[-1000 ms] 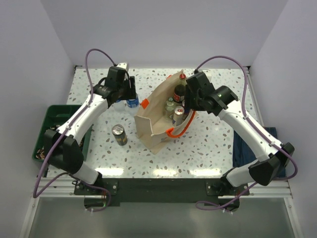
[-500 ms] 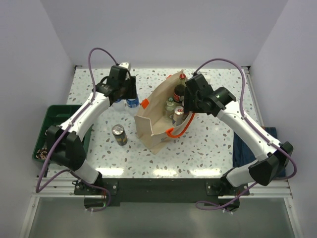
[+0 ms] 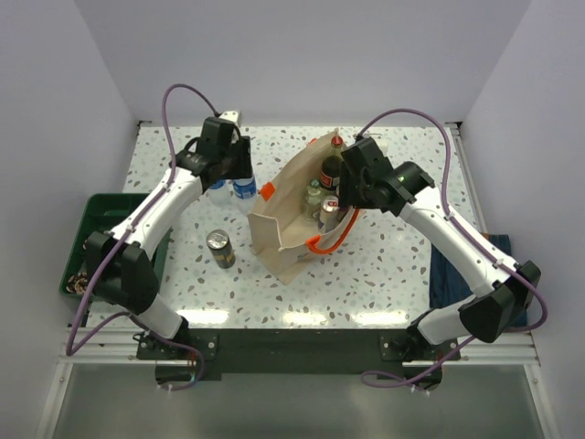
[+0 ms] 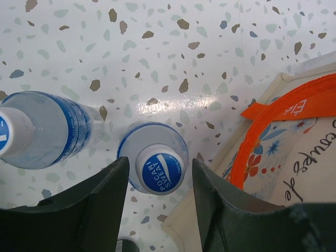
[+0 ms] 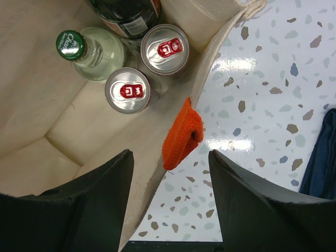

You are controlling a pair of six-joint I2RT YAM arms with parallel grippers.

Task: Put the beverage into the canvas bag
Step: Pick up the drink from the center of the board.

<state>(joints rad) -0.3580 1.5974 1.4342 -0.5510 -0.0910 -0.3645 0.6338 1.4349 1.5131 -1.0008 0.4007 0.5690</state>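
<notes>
The beverage under my hand is a clear bottle with a blue cap (image 4: 159,169) (image 3: 243,188), upright on the table just left of the canvas bag (image 3: 274,233) (image 4: 294,173). My left gripper (image 4: 160,165) (image 3: 239,166) hangs over it, open, one finger on each side of the cap with small gaps. The beige bag with orange handles stands open and holds two cans (image 5: 165,49), a green-capped bottle (image 5: 71,45) and a dark bottle (image 5: 126,13). My right gripper (image 5: 170,157) (image 3: 345,187) is open, straddling the bag's right rim and an orange handle (image 5: 181,134).
A second clear blue-labelled bottle (image 4: 37,131) (image 3: 218,183) stands just left of the first. A can (image 3: 219,248) sits on the table nearer the arms. A green tray (image 3: 91,219) is at the left edge, a blue cloth (image 3: 448,274) at the right.
My left gripper's jaws have narrowed around the bottle cap and the hand has shifted slightly back. The right arm has barely moved.
</notes>
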